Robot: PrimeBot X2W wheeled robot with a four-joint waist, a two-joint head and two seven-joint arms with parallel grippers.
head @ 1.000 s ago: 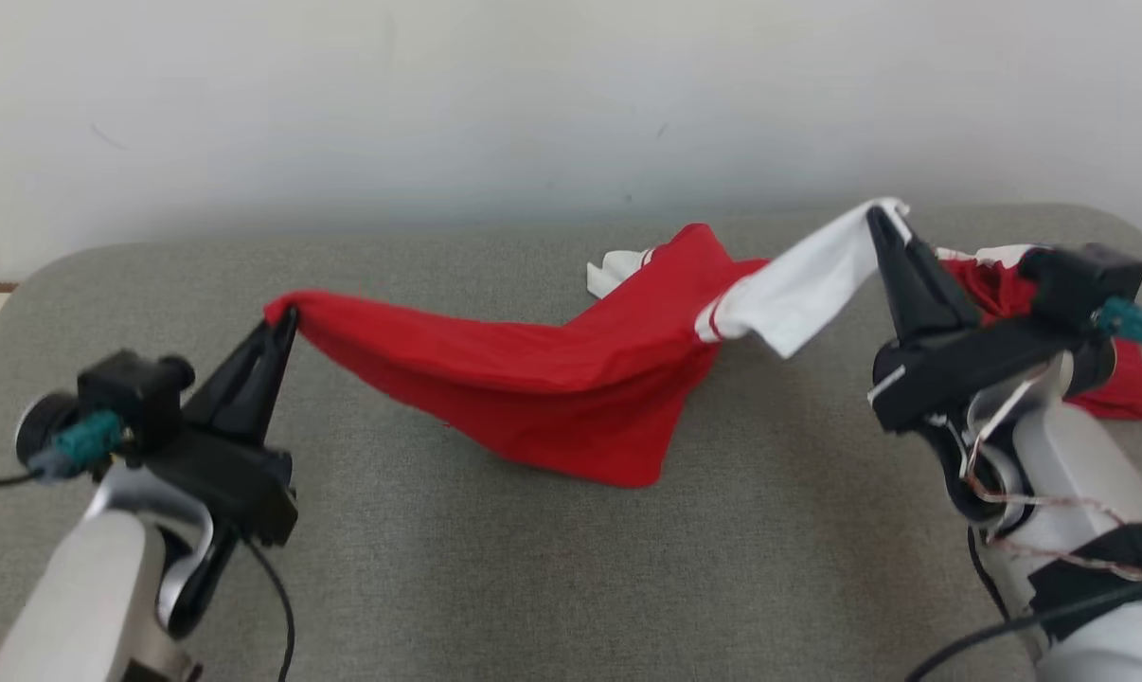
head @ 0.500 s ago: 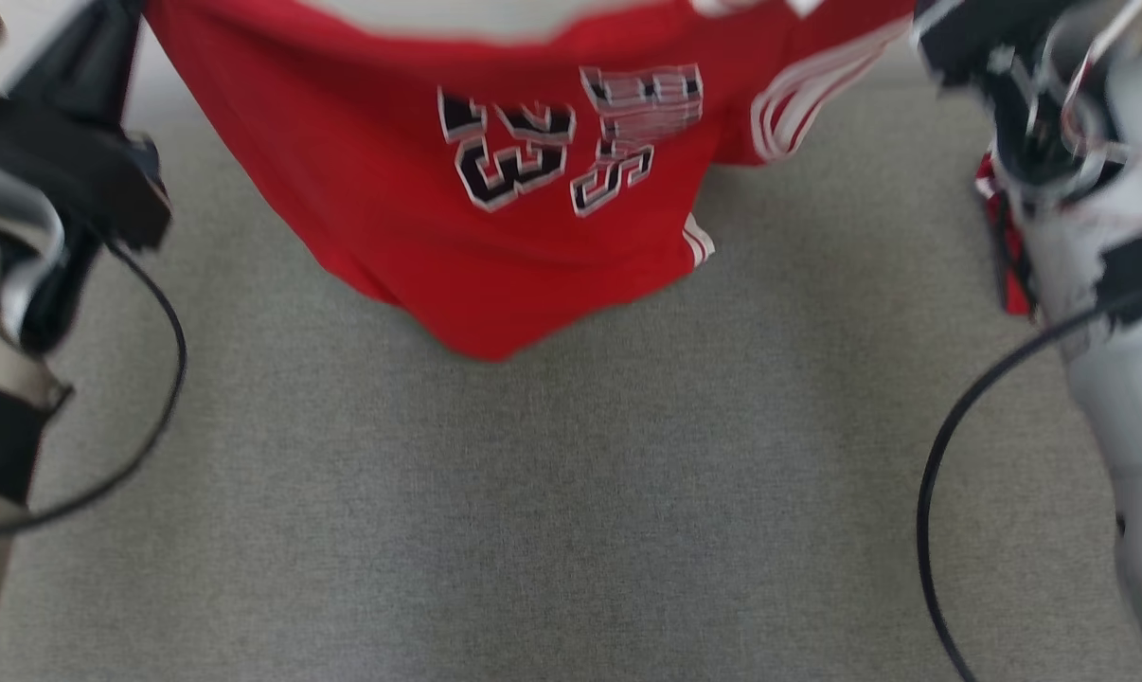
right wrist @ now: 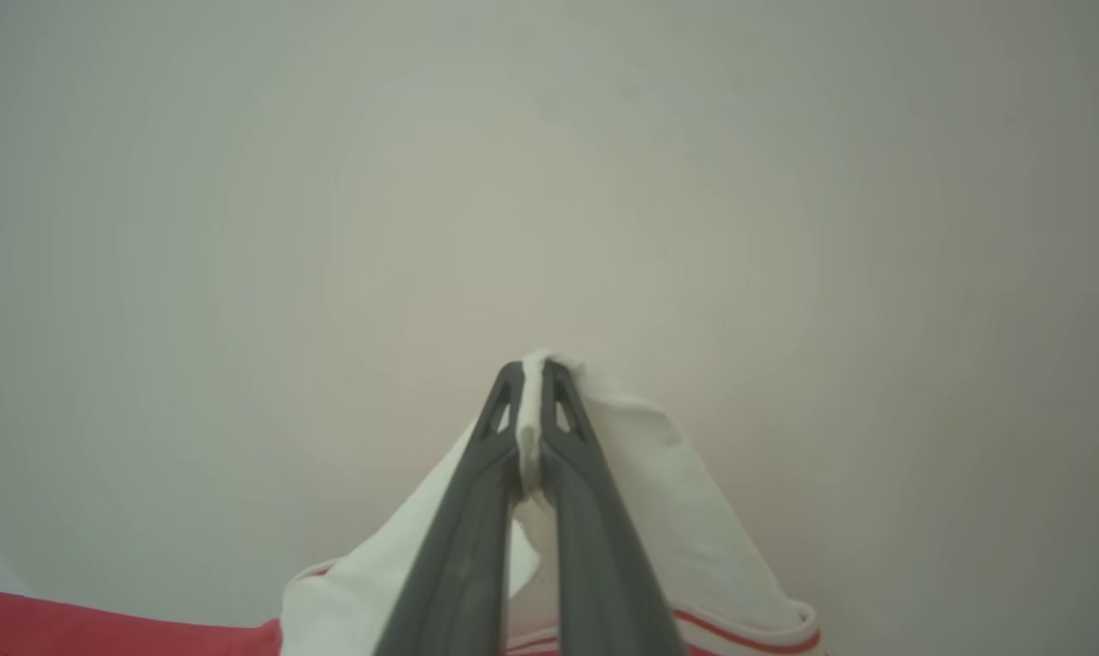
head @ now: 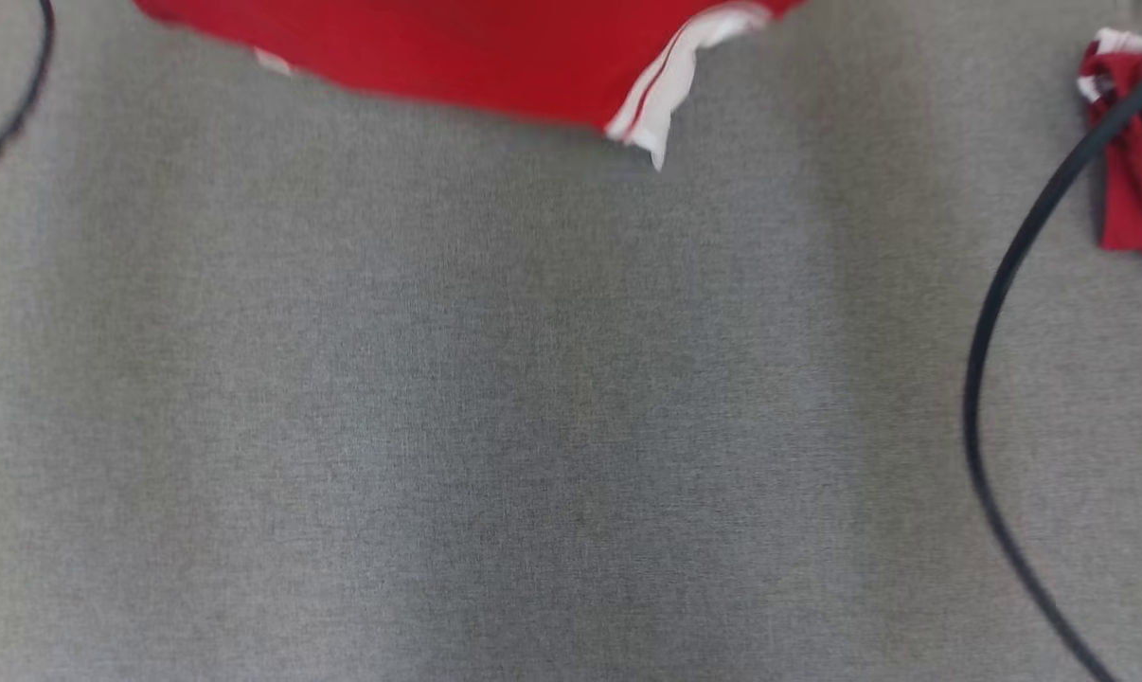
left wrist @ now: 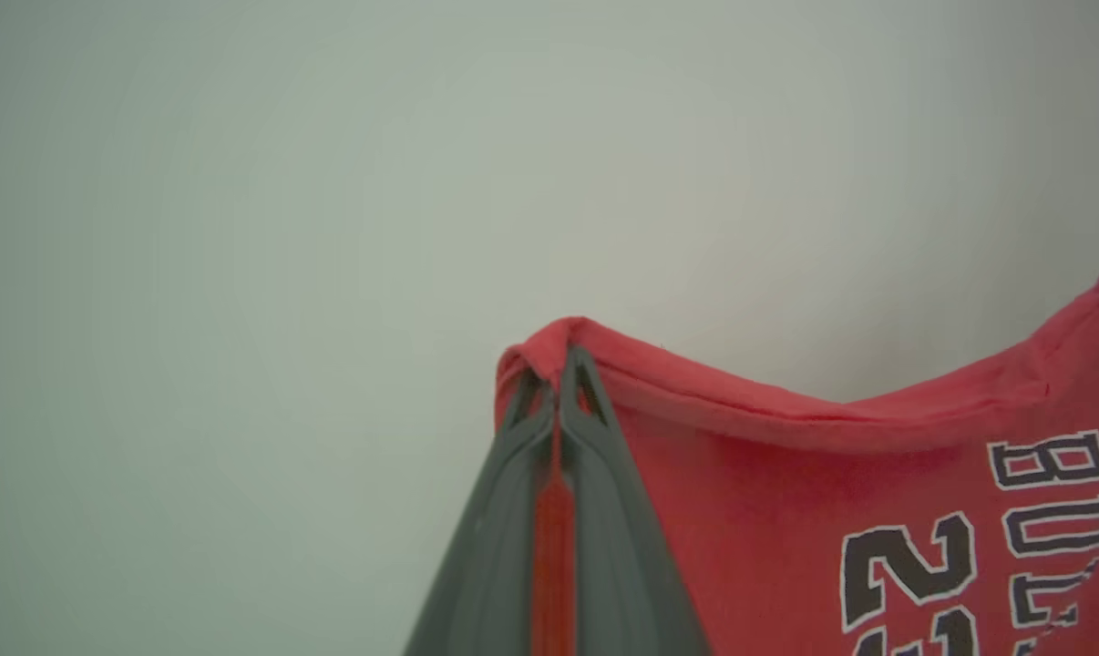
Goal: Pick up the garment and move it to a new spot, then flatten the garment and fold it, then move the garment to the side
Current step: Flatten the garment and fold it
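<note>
The garment (head: 457, 47) is a red jersey with white trim and black lettering. In the head view its lower edge hangs along the top, above the grey surface, and a separate red and white cloth lies at the right edge. My left gripper (left wrist: 559, 364) is shut on a red corner of the garment (left wrist: 786, 474), held up in front of a pale wall. My right gripper (right wrist: 531, 374) is shut on a white part of the garment (right wrist: 641, 474), also lifted against the wall.
A grey fabric-covered surface (head: 495, 417) spreads below the hanging cloth. A black cable (head: 992, 341) curves down the right side, and another cable (head: 22, 104) loops at the upper left. A pale wall (left wrist: 240, 228) stands behind both grippers.
Both grippers have lifted the garment off the surface and out of the head view's top. The head view has tilted down, so the picture has shifted to the grey surface.
</note>
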